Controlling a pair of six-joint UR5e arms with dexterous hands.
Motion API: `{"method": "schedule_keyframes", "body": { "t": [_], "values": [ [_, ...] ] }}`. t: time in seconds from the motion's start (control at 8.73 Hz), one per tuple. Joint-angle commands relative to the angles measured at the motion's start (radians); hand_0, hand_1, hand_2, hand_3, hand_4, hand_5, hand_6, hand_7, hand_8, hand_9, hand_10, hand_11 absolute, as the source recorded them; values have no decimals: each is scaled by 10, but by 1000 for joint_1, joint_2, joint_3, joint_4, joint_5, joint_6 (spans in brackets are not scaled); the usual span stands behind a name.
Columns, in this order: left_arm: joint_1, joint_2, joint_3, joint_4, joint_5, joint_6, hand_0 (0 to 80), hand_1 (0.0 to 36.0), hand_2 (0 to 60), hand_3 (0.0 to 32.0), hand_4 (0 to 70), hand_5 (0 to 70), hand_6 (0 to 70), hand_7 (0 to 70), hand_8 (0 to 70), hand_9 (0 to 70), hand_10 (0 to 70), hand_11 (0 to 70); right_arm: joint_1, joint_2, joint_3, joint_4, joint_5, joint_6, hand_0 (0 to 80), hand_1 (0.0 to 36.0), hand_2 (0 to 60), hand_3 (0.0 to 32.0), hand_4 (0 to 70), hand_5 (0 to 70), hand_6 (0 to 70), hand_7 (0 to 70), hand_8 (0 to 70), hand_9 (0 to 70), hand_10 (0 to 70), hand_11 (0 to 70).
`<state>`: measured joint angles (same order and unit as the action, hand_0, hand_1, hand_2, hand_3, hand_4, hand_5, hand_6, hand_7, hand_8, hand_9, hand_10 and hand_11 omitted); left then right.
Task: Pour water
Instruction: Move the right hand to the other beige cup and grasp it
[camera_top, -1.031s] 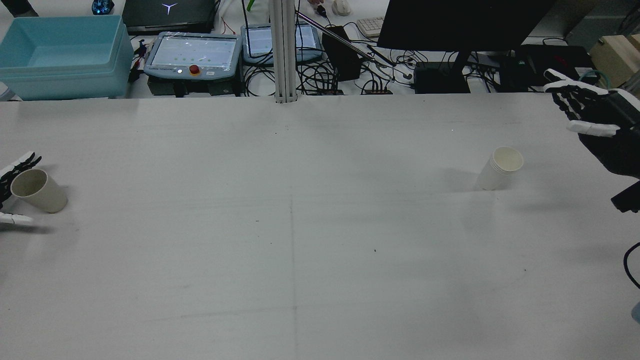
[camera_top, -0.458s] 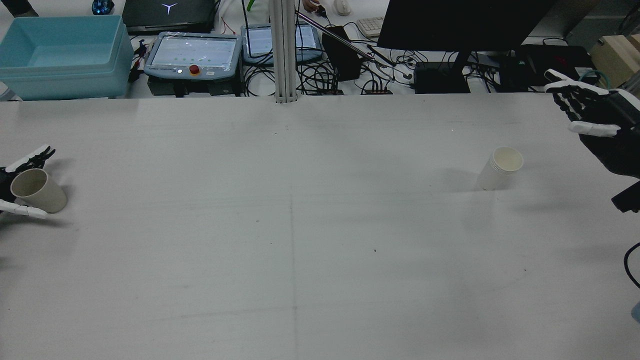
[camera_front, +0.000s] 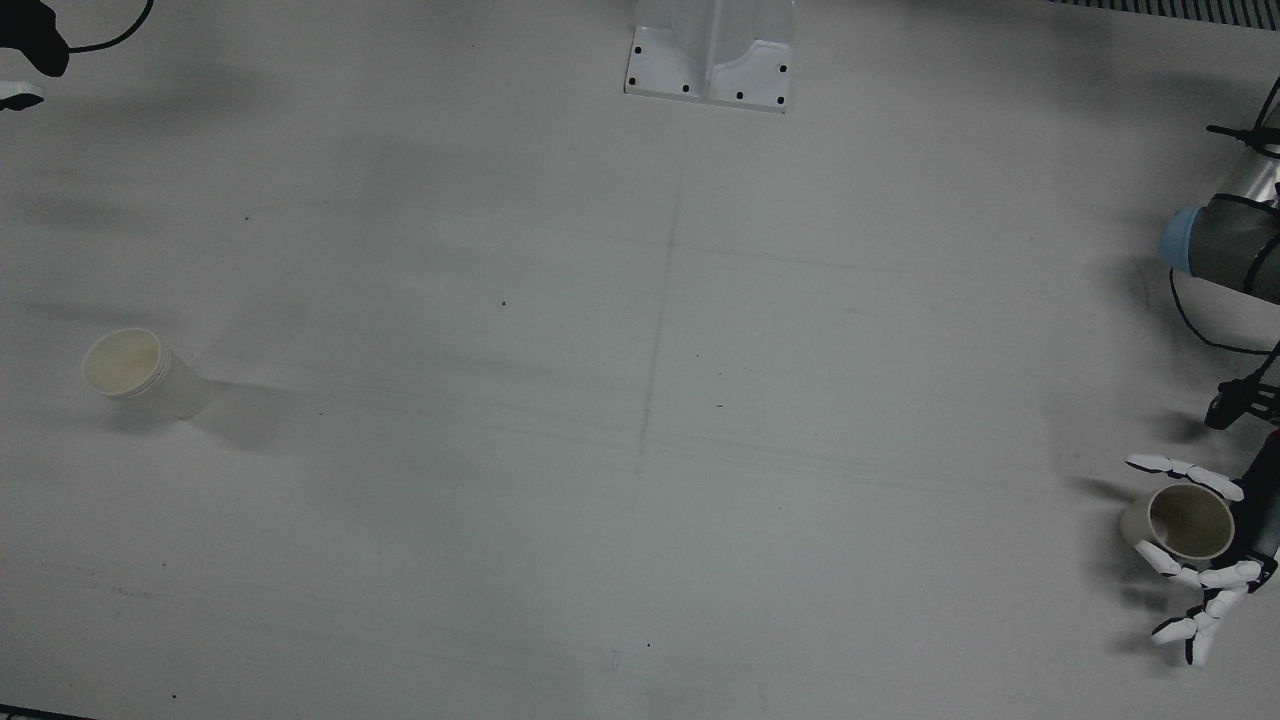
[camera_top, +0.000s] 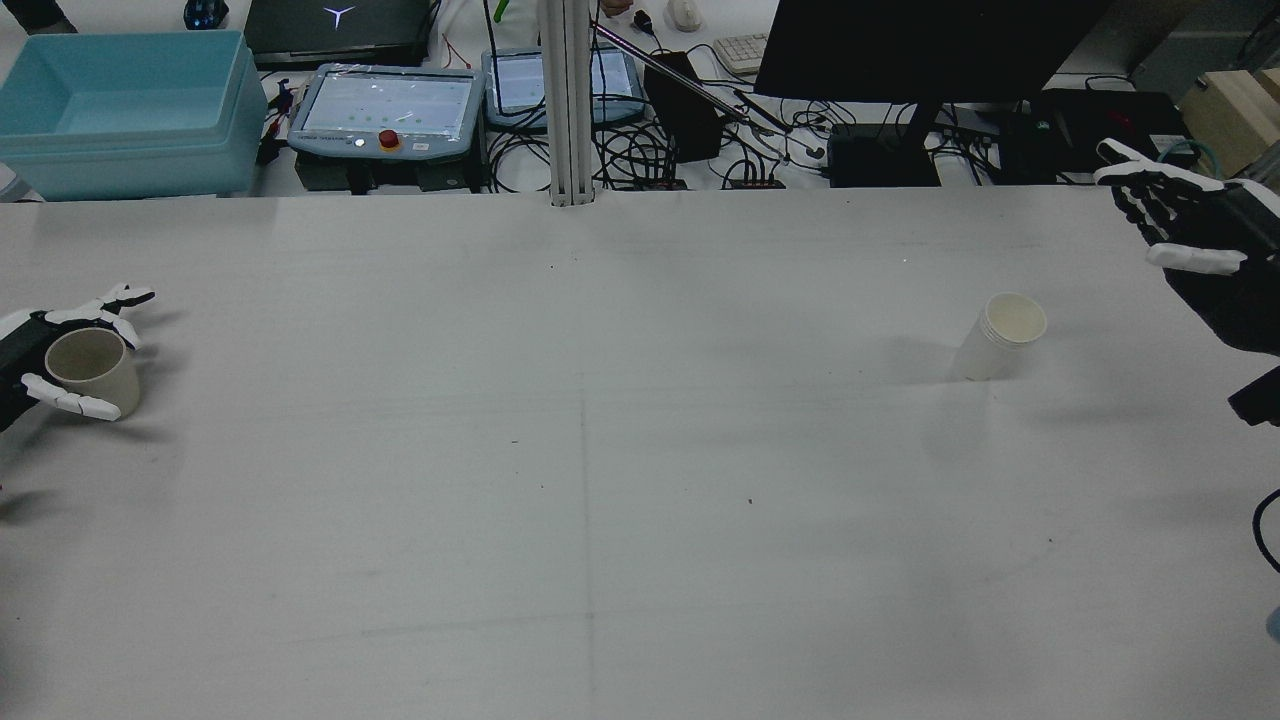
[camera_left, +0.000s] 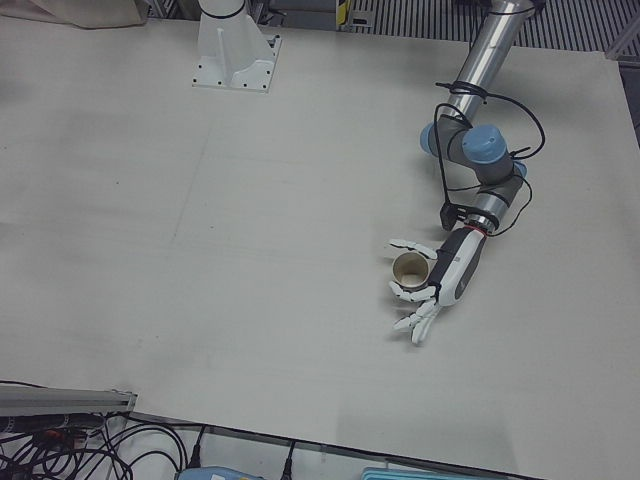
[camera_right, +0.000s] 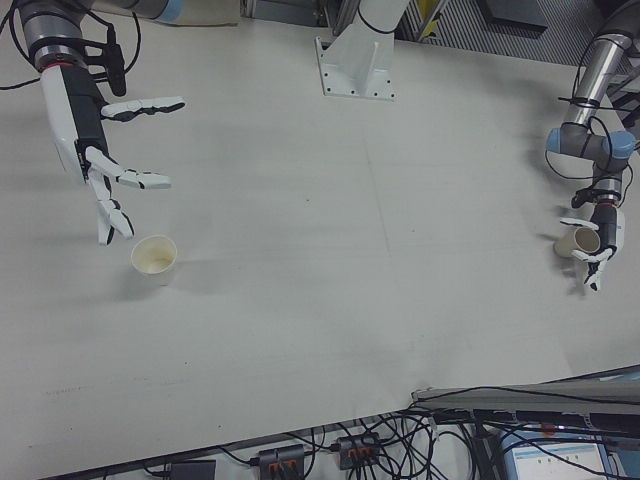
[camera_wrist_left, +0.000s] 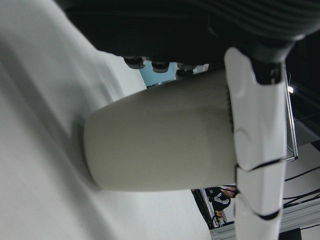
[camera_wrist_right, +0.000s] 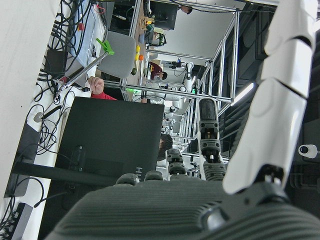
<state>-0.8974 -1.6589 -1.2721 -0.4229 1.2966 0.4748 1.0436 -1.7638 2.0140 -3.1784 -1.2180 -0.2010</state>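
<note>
A beige paper cup (camera_top: 92, 372) stands at the table's left edge in the rear view. My left hand (camera_top: 30, 352) is around it, with fingers (camera_top: 70, 400) on both sides and still mostly straight. It also shows in the front view (camera_front: 1185, 520), with the hand (camera_front: 1235, 545) behind it, and in the left-front view (camera_left: 409, 268). In the left hand view the cup (camera_wrist_left: 160, 140) fills the frame with a finger (camera_wrist_left: 255, 140) lying along it. A white paper cup (camera_top: 1000, 335) stands on the right. My right hand (camera_top: 1185, 215) is open and raised, to the right of it and farther back.
A blue bin (camera_top: 120, 110), teach pendants (camera_top: 385, 105), a monitor (camera_top: 930, 50) and cables lie beyond the table's far edge. A metal post (camera_top: 567, 100) rises at the far middle. The left arm (camera_left: 480, 150) reaches in along the table's side.
My left hand has moved in from the edge, so its fingers now flank the beige cup. The cup has shifted slightly. The right hand has barely moved.
</note>
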Motion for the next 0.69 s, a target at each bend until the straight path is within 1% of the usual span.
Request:
{"method": "schedule_keyframes", "body": {
  "t": [0.0,0.11,0.23,0.34,0.46,0.57],
  "values": [
    [-2,1,0,7,-7,-91,795,347,575,0,700,700,198,180,86,66,48,88,18,-3,-108,15,2,20,509,161,64,0,149,236,62,109,2,8,0,0],
    [-2,1,-4,28,-31,-157,692,360,600,0,700,700,205,188,88,71,52,96,30,-2,-157,49,2,20,510,162,61,0,128,229,54,98,0,5,0,0],
    [-3,2,-53,92,-39,-209,655,360,600,0,700,700,207,193,87,71,55,101,27,7,-228,99,0,20,510,167,61,0,92,213,45,82,0,2,0,0],
    [-5,4,-100,136,-37,-237,675,360,600,0,700,700,207,196,86,71,56,104,23,24,-312,157,2,19,514,175,67,0,76,203,44,74,0,0,0,0],
    [-5,4,-148,174,-37,-257,675,360,600,0,700,700,206,195,84,71,56,105,10,65,-451,238,2,9,517,178,74,0,92,206,51,79,0,1,0,0],
    [-5,2,-198,220,-37,-263,666,360,600,0,700,700,205,193,83,69,54,103,-3,142,-616,324,2,0,520,182,92,0,119,211,60,87,2,3,0,0]
  ]
}}
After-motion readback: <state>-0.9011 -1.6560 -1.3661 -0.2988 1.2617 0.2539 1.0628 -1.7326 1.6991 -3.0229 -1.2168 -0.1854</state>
